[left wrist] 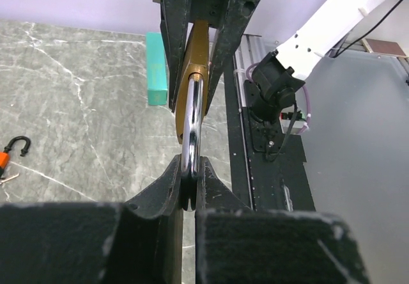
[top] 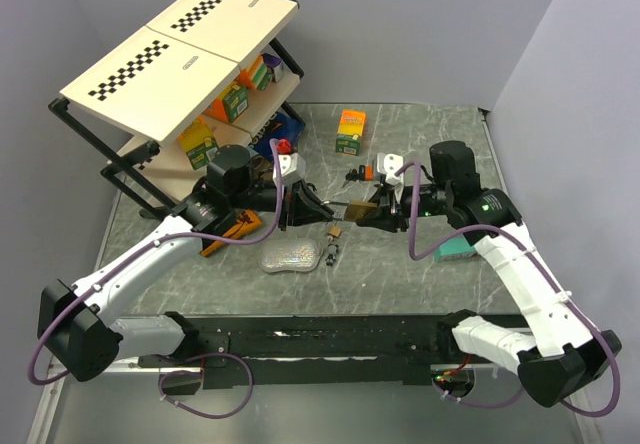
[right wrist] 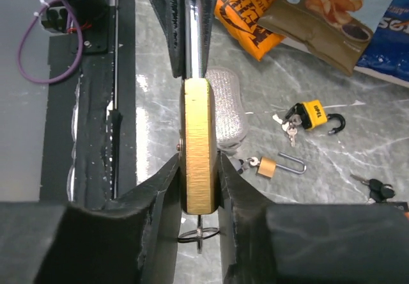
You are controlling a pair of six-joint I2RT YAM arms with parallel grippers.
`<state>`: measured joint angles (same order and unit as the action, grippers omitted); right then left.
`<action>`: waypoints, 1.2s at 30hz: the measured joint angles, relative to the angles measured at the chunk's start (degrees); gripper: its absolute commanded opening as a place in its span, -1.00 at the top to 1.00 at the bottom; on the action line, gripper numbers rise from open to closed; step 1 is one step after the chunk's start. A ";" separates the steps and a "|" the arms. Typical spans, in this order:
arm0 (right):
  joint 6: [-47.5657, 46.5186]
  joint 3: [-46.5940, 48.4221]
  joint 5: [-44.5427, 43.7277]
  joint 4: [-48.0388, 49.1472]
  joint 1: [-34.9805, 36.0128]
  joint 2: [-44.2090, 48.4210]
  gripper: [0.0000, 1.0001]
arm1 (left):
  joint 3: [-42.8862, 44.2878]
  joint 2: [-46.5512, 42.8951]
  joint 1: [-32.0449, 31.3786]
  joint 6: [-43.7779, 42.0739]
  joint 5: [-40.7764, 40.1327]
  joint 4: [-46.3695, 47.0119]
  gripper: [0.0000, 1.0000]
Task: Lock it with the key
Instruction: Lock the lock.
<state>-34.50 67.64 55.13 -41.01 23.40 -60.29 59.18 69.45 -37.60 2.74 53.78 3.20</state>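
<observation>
A brass padlock point(top: 362, 207) hangs in the air between my two grippers, over the middle of the table. My left gripper point(left wrist: 190, 169) is shut on its steel shackle point(left wrist: 193, 124), with the brass body point(left wrist: 198, 54) beyond it. From the other side my right gripper point(right wrist: 199, 169) has both fingers pressed against the flat sides of the brass body point(right wrist: 197, 143). The key sticks out of the body's underside, and its wire ring point(right wrist: 199, 235) dangles between my right fingers. In the top view the left gripper point(top: 325, 207) and right gripper point(top: 378, 212) face each other.
On the table below lie a small brass padlock point(right wrist: 268, 165), a yellow padlock with keys point(right wrist: 311, 114), a silver pouch point(right wrist: 227, 105) and snack bags point(right wrist: 255, 9). A teal box point(left wrist: 156, 66) sits near the right arm. A tilted shelf rack point(top: 180, 74) stands at the back left.
</observation>
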 measured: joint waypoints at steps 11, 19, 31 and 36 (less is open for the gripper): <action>0.00 2.03 0.42 -2.45 0.63 -1.22 1.00 | 0.00 -0.20 0.02 1.22 0.81 0.11 0.98; 2.01 4.87 3.13 -6.78 0.63 -3.28 1.00 | 0.00 -1.68 -1.05 -4.63 -0.72 -1.33 0.98; 10.23 3.15 2.62 -3.32 0.61 -2.19 1.00 | 0.85 -0.52 -1.42 -2.03 -1.01 -1.16 0.98; 11.13 1.88 0.31 -2.36 0.61 -2.21 1.00 | 1.09 1.22 -1.11 -1.01 -1.14 -1.31 0.98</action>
<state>-23.38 69.52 55.44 -43.38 24.01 -62.50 60.27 70.67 -38.72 1.74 52.64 1.89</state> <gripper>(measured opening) 0.306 0.090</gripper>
